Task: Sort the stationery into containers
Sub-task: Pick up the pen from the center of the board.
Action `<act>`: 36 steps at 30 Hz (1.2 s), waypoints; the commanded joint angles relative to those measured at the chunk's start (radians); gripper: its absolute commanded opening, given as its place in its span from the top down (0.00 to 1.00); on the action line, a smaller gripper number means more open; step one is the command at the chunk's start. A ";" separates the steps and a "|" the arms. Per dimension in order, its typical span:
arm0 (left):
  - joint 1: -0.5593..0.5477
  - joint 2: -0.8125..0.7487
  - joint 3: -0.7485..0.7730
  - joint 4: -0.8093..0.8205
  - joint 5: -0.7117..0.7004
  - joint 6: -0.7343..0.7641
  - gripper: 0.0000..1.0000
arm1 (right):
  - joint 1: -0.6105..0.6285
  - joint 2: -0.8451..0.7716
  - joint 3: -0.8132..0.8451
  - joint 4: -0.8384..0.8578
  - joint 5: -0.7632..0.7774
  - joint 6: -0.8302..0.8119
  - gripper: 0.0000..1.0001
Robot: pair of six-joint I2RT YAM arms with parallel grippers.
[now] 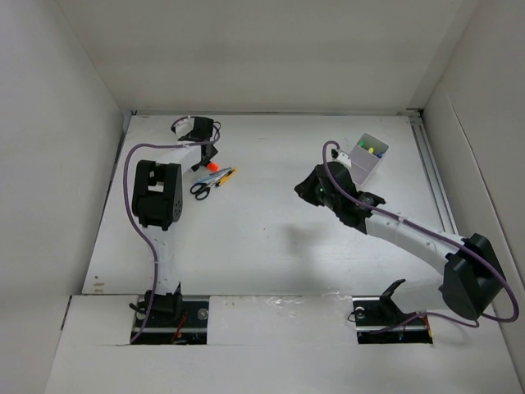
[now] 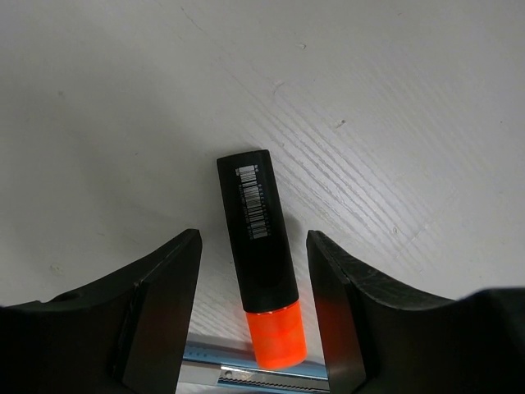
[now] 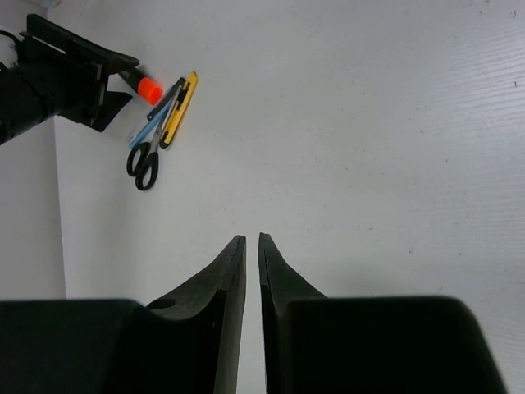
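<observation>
The orange-and-black marker (image 2: pixel 258 246) lies on the table between my left gripper's (image 2: pixel 254 240) open fingers, with a gap on each side. In the top view my left gripper (image 1: pixel 207 154) is at the far left, over the marker's orange end (image 1: pixel 212 167). The bluish utility knife lies just in front of the orange end. The yellow utility knife and the black-handled scissors (image 1: pixel 200 190) lie beside it. The white box (image 1: pixel 367 160) stands at the far right, with green and yellow tips showing inside. My right gripper (image 3: pixel 252 240) is shut and empty above bare table, left of the box.
White walls close in the table on the left, back and right. A rail (image 1: pixel 433 176) runs along the right edge. The right wrist view shows the scissors (image 3: pixel 143 164), yellow utility knife and the marker's orange end (image 3: pixel 148 89) grouped at the left wall.
</observation>
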 commanded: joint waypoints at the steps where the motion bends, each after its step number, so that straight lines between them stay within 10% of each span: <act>1: -0.017 -0.045 -0.029 -0.066 -0.020 0.015 0.48 | 0.008 -0.001 0.043 0.043 0.002 -0.011 0.82; 13: -0.090 -0.027 0.000 -0.126 -0.097 0.025 0.59 | 0.008 -0.039 0.033 0.043 0.002 -0.011 0.71; 25: -0.090 -0.027 0.026 -0.106 -0.106 0.024 1.00 | 0.008 -0.068 0.015 0.052 0.011 -0.011 0.47; 36: -0.090 -0.257 -0.011 0.001 -0.037 0.087 1.00 | -0.001 -0.059 0.015 0.052 0.011 -0.011 0.36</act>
